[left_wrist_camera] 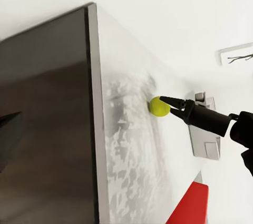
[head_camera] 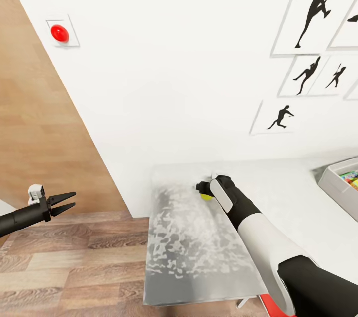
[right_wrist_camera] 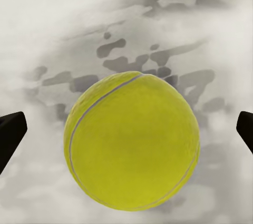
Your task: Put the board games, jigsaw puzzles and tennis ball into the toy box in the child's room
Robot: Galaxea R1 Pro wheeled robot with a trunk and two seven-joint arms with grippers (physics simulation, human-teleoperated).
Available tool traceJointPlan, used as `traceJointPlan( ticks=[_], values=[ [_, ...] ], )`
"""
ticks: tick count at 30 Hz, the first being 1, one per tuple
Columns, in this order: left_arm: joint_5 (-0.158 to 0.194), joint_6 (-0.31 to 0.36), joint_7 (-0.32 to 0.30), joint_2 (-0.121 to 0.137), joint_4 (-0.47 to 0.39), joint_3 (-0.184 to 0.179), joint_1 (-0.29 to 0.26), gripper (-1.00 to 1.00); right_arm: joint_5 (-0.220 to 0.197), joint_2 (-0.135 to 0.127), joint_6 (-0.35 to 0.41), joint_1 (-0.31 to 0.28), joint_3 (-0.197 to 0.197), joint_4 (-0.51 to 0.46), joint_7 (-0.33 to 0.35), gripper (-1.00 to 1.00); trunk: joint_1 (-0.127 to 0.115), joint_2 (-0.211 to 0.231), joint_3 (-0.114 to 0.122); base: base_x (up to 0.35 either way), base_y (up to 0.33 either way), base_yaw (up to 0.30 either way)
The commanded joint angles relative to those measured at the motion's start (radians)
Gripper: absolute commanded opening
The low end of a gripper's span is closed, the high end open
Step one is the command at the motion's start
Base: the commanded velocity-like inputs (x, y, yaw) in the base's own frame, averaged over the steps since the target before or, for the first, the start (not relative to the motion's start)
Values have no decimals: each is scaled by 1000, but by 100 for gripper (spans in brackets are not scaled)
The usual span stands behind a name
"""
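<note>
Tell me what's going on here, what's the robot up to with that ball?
The right gripper is open and reaching around the tennis ball, which sits on the table near the wall; the fingers have not closed on it. The toy box waits at the table's far right, with colourful things inside. The left gripper hangs open over the floor.

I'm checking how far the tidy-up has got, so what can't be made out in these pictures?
- Toy box: cut by the head view's right edge; most of its contents unseen.
- Tennis ball: half hidden behind the right gripper in the head view.
- Right gripper's jaws: the right wrist view shows only their tips flanking the ball, apart from it.
- Red object under the table: cut off, unidentifiable.
</note>
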Motion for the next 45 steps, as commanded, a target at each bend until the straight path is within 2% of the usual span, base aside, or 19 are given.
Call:
traceJointPlan(
  ticks=[1, 5, 6, 17, 28, 35, 39, 42, 45],
  values=[
    [3, 7, -1, 0, 0, 0, -1, 100, -11, -1, 2, -1, 4, -1, -10, 100, 1, -2, -2, 0, 0, 0],
    [3, 7, -1, 0, 0, 0, -1, 100, -11, 0, 1, 0, 5, -1, -10, 100, 1, -2, -2, 0, 0, 0],
    [3, 7, -1, 0, 0, 0, -1, 100, -11, 0, 2, 0, 5, -1, -10, -100, 1, -2, -2, 0, 0, 0],
    [3, 7, -3, 2, 0, 1, -1, 100, -9, -2, -3, 2, 4, -1, -10, -100, 1, -2, -2, 0, 0, 0],
    [3, 7, -3, 3, 0, 2, -1, 100, -10, -5, -45, 9, 6, -4, -5, -100, 1, -2, -2, 0, 0, 0],
    [3, 7, -3, 5, 0, 3, -1, 100, -11, -6, -45, 17, 6, -24, -5, -100, 1, -2, 6, 0, 0, -84],
    [3, 7, -3, 5, 0, 3, -1, 100, -12, -7, -19, 35, 4, -136, -6, -100, 1, -2, 12, 0, 0, -90],
    [3, 7, -3, 5, 0, 3, -1, 100, -13, -8, 48, 63, 0, -244, -7, -100, 1, -2, 16, 0, 0, -77],
    [3, 7, -3, 5, 0, 3, -1, 100, -20, -10, 121, 112, -7, -392, -6, -100, 1, -2, 21, 0, 0, -75]
  ],
)
